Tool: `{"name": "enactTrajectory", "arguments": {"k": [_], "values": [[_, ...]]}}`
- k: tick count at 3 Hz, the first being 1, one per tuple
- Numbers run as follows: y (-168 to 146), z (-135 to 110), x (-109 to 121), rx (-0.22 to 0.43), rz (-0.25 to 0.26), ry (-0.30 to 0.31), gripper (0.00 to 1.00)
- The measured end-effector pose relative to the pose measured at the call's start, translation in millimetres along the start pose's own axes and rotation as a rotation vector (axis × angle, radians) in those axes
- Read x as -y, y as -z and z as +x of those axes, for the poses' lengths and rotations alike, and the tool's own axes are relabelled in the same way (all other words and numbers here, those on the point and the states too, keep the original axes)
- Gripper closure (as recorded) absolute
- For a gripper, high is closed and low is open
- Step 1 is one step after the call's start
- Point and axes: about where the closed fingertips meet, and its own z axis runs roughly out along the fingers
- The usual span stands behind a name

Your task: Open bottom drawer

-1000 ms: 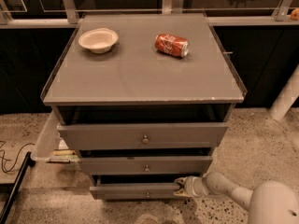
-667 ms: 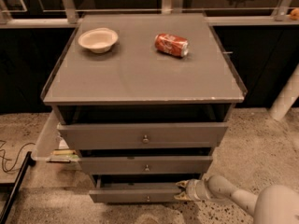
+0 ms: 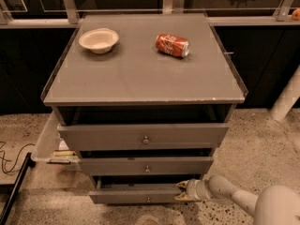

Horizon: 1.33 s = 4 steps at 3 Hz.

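Observation:
The grey cabinet [image 3: 140, 86] holds three grey drawers, each with a small round metal knob. The bottom drawer [image 3: 133, 195] is the slimmest front and stands pulled out a little, with a dark gap above it. Its knob [image 3: 148, 199] shows at the middle of the front. My gripper [image 3: 182, 191] reaches in from the lower right and sits at the right end of the bottom drawer's front, touching its top edge. The middle drawer [image 3: 145, 165] and top drawer [image 3: 143, 136] are slightly out too.
A beige bowl [image 3: 99, 40] and a red soda can [image 3: 172, 45] on its side lie on the cabinet top. A clear bin [image 3: 51, 149] stands on the floor at the cabinet's left. A black cable [image 3: 9, 161] lies at far left. A white post [image 3: 286, 97] stands at right.
My gripper has shifted slightly outward at the bottom drawer's right end. The drawer looks slightly further out than before.

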Motion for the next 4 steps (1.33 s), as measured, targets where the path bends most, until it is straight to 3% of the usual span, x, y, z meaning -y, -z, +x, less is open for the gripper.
{"name": "enactTrajectory", "arguments": {"k": [1, 2, 3, 4], "values": [[0, 9, -6, 0.002, -0.013, -0.03, 0.34], [4, 12, -19, 0.002, -0.029, -0.067, 0.38], [4, 12, -19, 0.002, -0.029, -0.067, 0.61], [16, 17, -36, -0.006, -0.039, -0.093, 0.84]]}}
